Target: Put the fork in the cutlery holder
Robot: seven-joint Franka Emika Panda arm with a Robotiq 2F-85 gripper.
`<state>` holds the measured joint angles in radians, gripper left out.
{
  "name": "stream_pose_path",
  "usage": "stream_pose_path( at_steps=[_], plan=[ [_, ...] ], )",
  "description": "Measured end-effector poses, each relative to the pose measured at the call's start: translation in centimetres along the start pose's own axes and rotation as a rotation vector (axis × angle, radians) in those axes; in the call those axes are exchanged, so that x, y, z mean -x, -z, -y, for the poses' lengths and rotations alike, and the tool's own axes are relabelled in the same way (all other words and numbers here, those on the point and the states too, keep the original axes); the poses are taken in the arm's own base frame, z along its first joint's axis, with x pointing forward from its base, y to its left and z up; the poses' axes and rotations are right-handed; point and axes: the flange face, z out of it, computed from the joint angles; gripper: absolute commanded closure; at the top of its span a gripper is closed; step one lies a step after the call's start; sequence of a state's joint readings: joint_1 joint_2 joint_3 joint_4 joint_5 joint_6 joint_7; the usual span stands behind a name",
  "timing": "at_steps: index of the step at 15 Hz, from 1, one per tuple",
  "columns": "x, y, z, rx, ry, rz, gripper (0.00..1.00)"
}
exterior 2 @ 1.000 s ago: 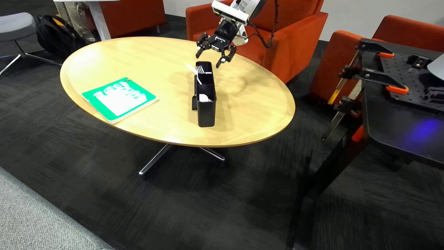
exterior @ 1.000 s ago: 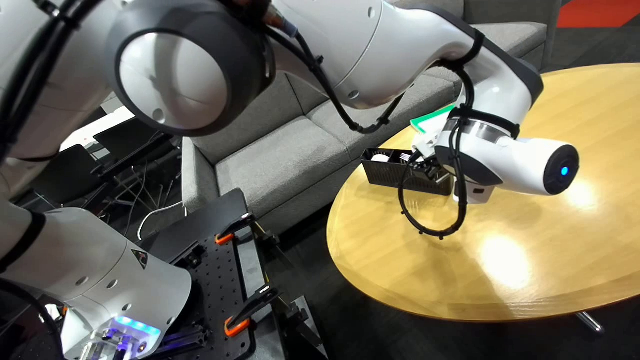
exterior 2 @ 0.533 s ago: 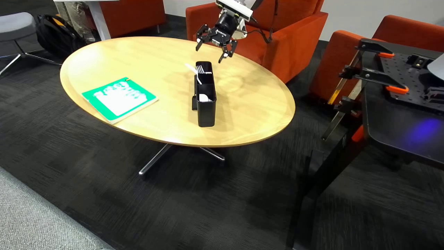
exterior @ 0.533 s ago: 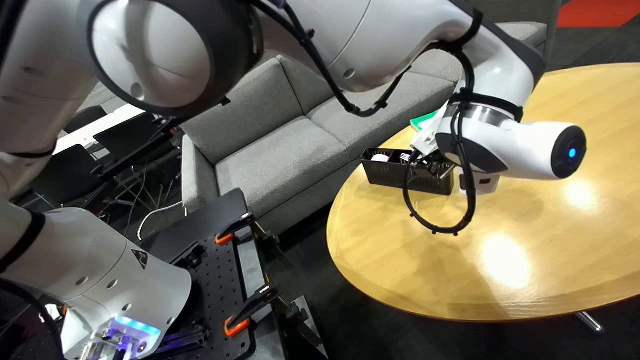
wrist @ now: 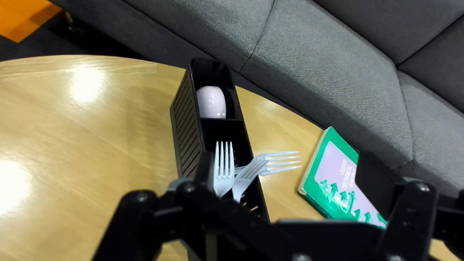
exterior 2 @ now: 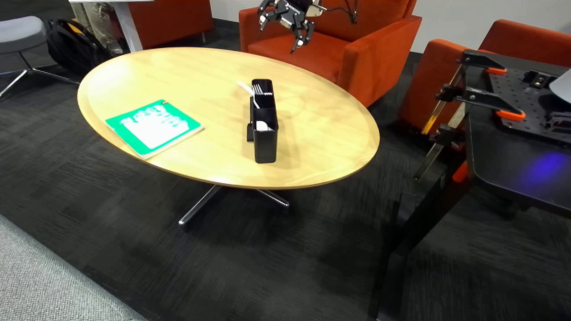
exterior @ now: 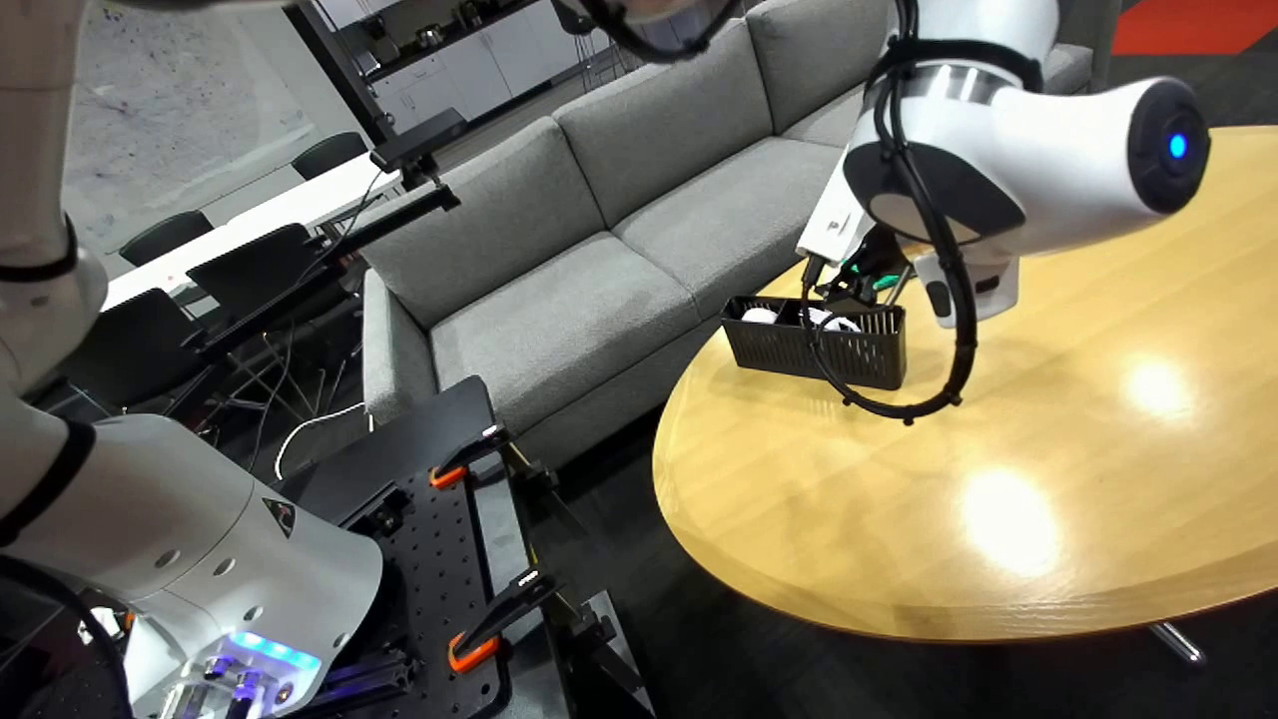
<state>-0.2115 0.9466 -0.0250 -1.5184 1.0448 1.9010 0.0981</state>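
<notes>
I have the gripper (exterior 2: 277, 38) hanging in the air, apart from the cutlery holder (wrist: 185, 130), its fingers (exterior 2: 299, 43) spread wide with nothing between them. I read that spread as useful: with the fingers apart, a tine is less likely to snag if I lift away. The holder stands upright on the table (exterior 2: 200, 80), open top upward, which suits dropping things in from above. Its divider (wrist: 222, 119) sorts the load: a pale rounded thing (wrist: 211, 102) I can't identify sits in an end compartment (wrist: 209, 74), while the forks (exterior 2: 258, 90) share the space across the divider. One fork (wrist: 223, 177) stands tines up, a second fork (wrist: 243, 184) slants beside it, and a third fork (wrist: 270, 165) leans over the long rim, tines outside, on the side of the green-and-white book (wrist: 333, 165). My guess is that the compartment is too roomy to brace a light handle upright; the handles' lower ends are hidden from me. I can't tell which of the three the task means, but all seem seated in the holder, so I judge the placing done. The risk I see is brushing that leaning fork, so I'd favour going straight up
</notes>
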Motion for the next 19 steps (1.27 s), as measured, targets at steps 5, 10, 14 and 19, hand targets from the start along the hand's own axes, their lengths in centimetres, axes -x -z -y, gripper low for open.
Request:
stream_pose_path(
  at_steps=[5, 10, 14, 19],
  plan=[
    [4.8, 1.9, 0.8, 0.088, 0.116, -0.102, 0.00],
    [8.3, 2.3, -0.3, 0.198, 0.281, -0.234, 0.00],
    [9.8, 2.2, -2.0, 0.262, 0.400, -0.315, 0.00],
    [10.2, 2.2, -2.3, 0.269, 0.412, -0.320, 0.00]
  ],
)
